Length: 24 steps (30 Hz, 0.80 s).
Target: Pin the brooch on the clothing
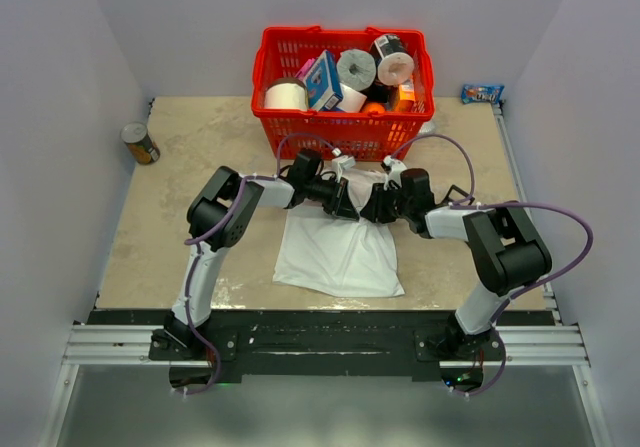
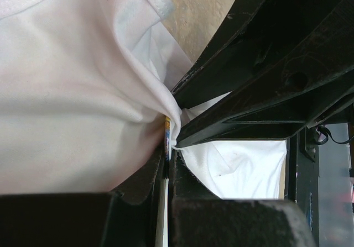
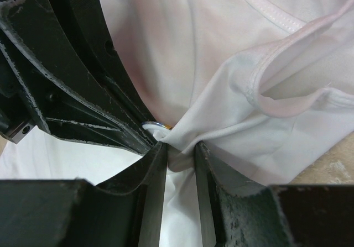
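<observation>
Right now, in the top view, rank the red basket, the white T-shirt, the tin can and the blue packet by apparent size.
1. Red basket, slightly ahead.
2. White T-shirt; its top edge is partly covered, so these two are close.
3. Tin can.
4. Blue packet, the smallest.

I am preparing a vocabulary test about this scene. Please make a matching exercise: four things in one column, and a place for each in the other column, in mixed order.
Things:
1 shirt
2 basket
3 can
4 blue packet

Places:
a far left corner of the table
b beyond the far right corner
c middle, toward the front
d far edge, centre

Pairs: 1-c; 2-d; 3-a; 4-b
</observation>
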Available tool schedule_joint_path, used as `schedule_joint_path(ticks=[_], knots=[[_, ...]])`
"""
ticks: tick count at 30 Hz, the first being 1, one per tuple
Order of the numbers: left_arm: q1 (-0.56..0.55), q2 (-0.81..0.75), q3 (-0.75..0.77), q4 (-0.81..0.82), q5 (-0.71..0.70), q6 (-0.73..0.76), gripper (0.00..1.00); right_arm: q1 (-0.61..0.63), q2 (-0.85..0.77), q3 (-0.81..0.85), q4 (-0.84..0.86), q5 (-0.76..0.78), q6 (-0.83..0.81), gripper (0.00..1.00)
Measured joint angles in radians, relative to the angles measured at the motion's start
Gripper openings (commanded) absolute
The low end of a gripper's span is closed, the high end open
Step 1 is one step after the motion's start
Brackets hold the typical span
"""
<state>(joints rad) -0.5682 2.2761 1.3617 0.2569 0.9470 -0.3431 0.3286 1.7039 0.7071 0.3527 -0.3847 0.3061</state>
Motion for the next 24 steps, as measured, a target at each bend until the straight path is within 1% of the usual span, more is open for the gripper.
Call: schedule_joint_path(ticks=[8, 24], knots=[[0.003, 0.000, 0.000, 0.000, 0.000, 0.014, 0.00, 0.008, 0.000, 0.000, 0.001, 0.038, 0.038, 0.29], [0.005, 0.000, 0.002, 0.010, -0.015, 0.020, 0.00, 0.020, -0.008, -0.012, 0.012, 0.134, 0.184, 0.28]])
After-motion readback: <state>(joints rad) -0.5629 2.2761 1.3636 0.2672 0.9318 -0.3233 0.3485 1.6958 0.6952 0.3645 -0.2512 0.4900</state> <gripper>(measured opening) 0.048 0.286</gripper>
